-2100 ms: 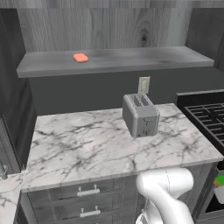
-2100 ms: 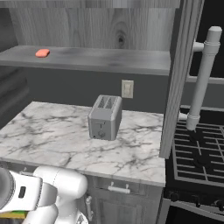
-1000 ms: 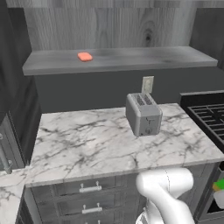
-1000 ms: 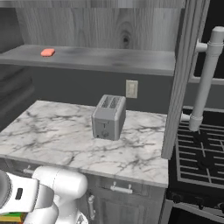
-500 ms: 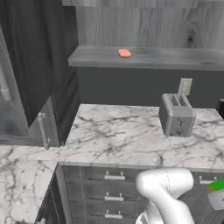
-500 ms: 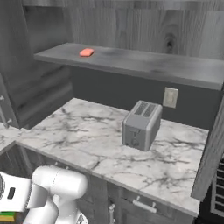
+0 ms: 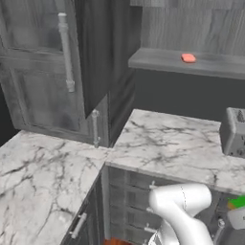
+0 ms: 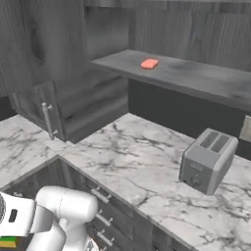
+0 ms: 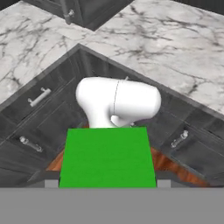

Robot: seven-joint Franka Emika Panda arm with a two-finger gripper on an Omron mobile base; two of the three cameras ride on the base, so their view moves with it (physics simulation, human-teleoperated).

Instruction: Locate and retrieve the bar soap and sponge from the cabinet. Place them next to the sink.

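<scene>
Lying on the cabinet (image 8: 206,78) shelf, the soap (image 8: 149,63) sits above the marble counter (image 8: 142,162); the sponge (image 9: 108,156) (green) is clamped in the gripper (image 9: 107,183), low beside the drawers (image 9: 52,109).

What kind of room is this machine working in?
It looks like a computer-rendered home kitchen: white marble counter over dark drawers with silver handles, a grey two-slot toaster, and a small salmon-pink bar soap on a grey wall-cabinet shelf.

Kitchen: marble counter (image 8: 122,147), toaster (image 8: 207,161), dark drawers (image 9: 39,109).
</scene>
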